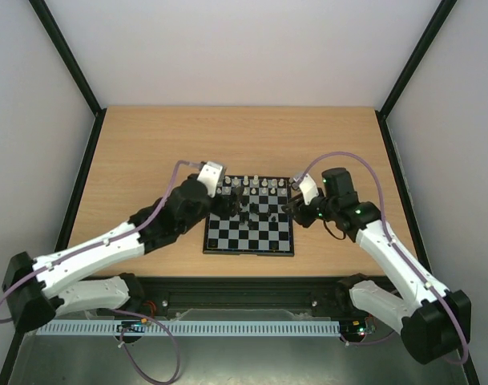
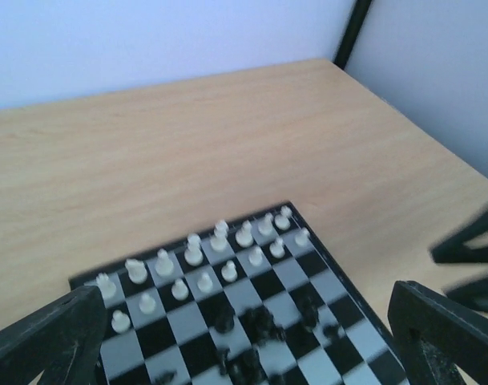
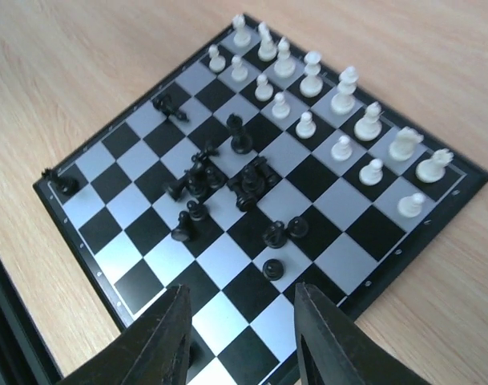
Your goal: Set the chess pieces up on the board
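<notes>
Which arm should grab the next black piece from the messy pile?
Probably the right one. The right claw is open at the edge of the board, with the black pile just ahead of it. The left claw is open too, but hangs nearer the white rows, which are already lined up.

Light wooden table point(image 1: 147, 144), checkered board point(image 1: 248, 253) near its middle

The white-and-black left arm point(image 1: 91, 257) and right arm point(image 1: 396, 249) lean inward. The black left gripper point(image 2: 248, 337) is wide open. The black right gripper point(image 3: 244, 321) is open a bit, holding nothing.
</notes>
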`<state>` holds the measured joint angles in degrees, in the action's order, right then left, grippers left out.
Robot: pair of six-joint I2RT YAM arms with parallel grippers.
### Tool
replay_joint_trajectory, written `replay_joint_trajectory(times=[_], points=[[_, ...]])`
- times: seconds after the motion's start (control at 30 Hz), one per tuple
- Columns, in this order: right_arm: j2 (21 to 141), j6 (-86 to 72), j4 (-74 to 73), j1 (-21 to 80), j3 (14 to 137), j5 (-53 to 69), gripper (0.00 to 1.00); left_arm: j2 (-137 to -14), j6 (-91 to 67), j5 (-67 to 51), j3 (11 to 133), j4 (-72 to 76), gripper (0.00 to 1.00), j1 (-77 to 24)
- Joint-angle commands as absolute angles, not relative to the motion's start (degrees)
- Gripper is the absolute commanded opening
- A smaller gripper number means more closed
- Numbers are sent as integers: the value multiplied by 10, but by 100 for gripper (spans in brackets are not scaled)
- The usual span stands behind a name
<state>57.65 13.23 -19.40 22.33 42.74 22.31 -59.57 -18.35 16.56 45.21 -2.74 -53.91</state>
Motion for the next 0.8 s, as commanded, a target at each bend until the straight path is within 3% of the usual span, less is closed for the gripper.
replay_joint_trajectory(times=[0.0,0.2,0.27,0.47,0.77], points=[[533,112,-207,198,412,242,38,-705,-181,286,552,-110,99,-531],[531,112,-193,195,403,203,39,-829,-133,204,631,-98,99,-517],[535,108,-182,195,400,168,39,-857,-120,150,652,-102,90,-517],[554,99,-161,194,392,79,40,-989,-98,10,753,-192,47,-513],[547,90,-141,170,386,5,40,-1081,-97,-74,783,-187,34,-526]])
